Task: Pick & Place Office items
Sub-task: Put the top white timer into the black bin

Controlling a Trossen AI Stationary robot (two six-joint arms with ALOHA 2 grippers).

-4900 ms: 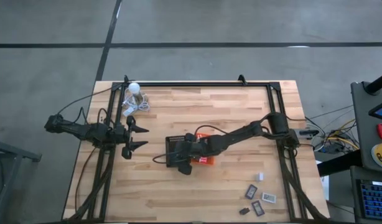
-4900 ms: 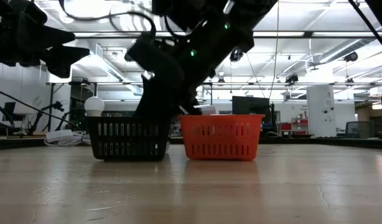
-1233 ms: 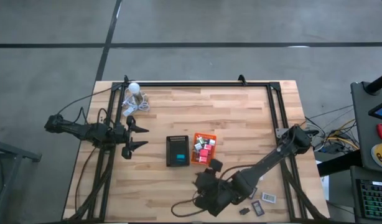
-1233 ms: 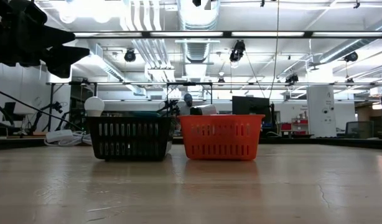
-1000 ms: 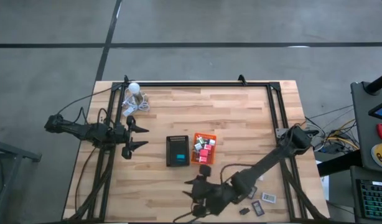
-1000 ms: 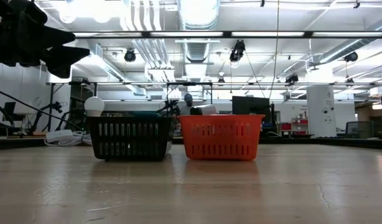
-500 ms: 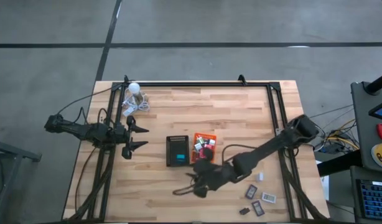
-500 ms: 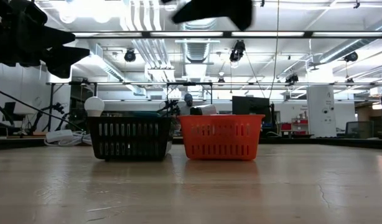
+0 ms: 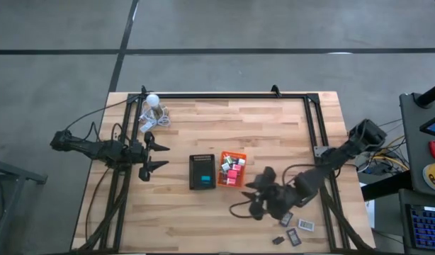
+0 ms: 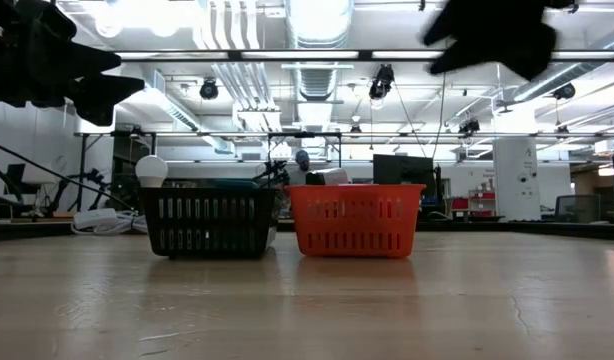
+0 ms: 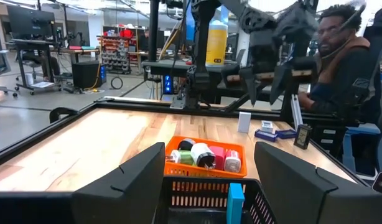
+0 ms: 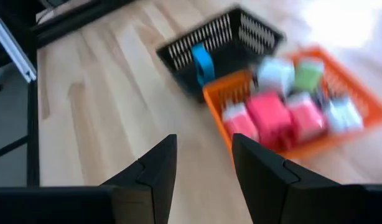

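Since half a second ago the right gripper [image 9: 258, 199] has swung away from the front of the orange slotted plastic tray [image 9: 232, 169] toward the right side of the pale wooden table [image 9: 203, 127], and it now hangs in the air between that tray and the loose pieces near the front right corner. No brand, label or writing can be read on any object. Its two dark fingers [image 12: 155, 168] stand a narrow way apart with nothing between them and nothing touched. The left gripper [image 9: 155, 156] waits at the table's left edge, held above the surface, its fingers [image 11: 135, 171] spread wide and empty. Office items sit in three places: red, pink, green and white blocks [image 12: 275, 106] fill the orange tray, one blue block [image 9: 203, 178] lies in the black slotted plastic tray [image 9: 202, 172] just beside it, and several flat grey-black rectangles [image 9: 293, 230] lie scattered on the table near the right arm. A white ball with a coiled grey cable [image 9: 153, 108] rests at the far left corner, well apart from both trays. A seated person [image 11: 346, 68] shows beyond the table.
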